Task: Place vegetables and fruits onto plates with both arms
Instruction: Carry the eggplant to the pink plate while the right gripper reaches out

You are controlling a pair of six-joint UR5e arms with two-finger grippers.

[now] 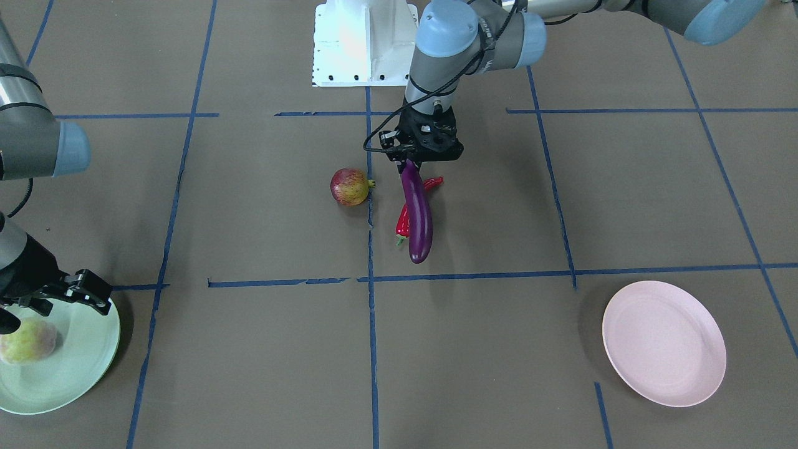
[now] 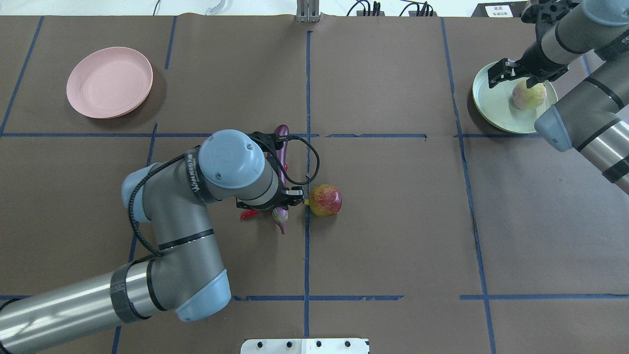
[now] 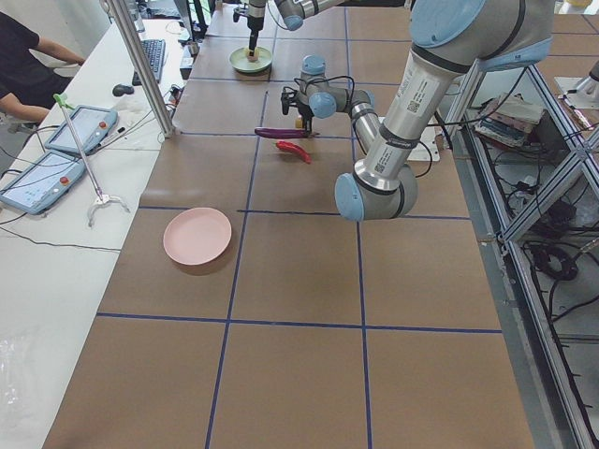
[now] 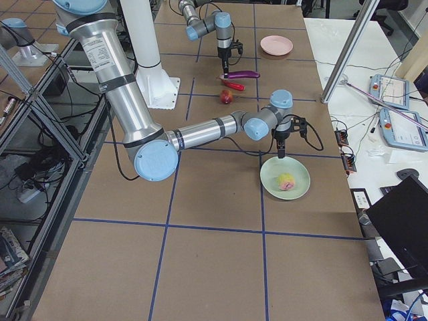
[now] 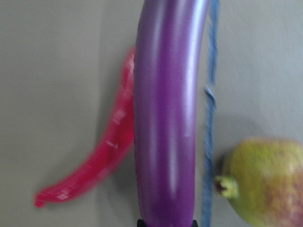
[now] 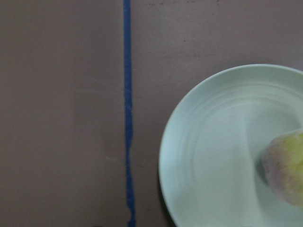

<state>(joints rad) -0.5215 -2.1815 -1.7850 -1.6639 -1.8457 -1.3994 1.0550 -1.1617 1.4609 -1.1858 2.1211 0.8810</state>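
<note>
eggplant [image 1: 418,215] is sticking out level from our left gripper [image 1: 409,163], which is clamping it near the cap end, so the long body is reaching forward over the red chili [image 1: 403,222]. we are judging that it is just off the table, though we cannot tell this surely. we are probably taking it by the end because the pomegranate [image 1: 349,186] is lying close beside. the pink plate [image 1: 664,343] is lying well apart on this arm's side, likely the place for the vegetables. far across, our right gripper [image 1: 90,292] is hovering with fingers apart, holding nothing, over the mint plate [image 1: 75,380], where the peach [image 1: 28,341] is already resting.
</note>
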